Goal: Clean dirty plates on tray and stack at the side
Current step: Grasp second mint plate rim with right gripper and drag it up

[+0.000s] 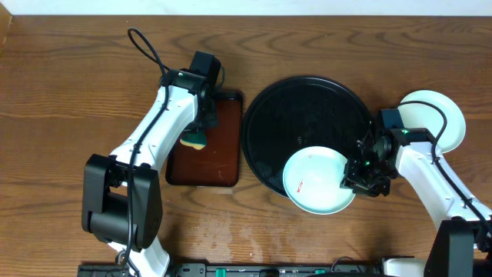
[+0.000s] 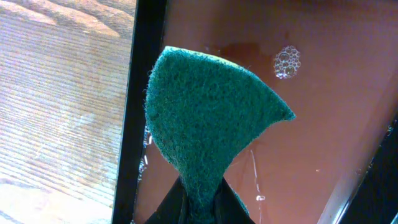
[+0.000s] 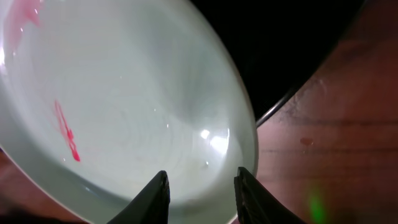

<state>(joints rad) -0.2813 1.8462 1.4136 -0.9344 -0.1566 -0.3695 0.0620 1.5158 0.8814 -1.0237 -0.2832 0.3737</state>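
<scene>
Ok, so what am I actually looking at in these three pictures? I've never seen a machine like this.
Two white robot arms work at a wooden table. One picture looks down from above. The other two come from small cameras on each arm's wrist. The left gripper pinches a green sponge over a sudsy rectangular brown tray. The right gripper has a finger on either side of the rim of a pale mint plate with red smears, not yet gripping it, at the edge of the big round black tray. A second pale plate lies on the table beside that tray.
</scene>
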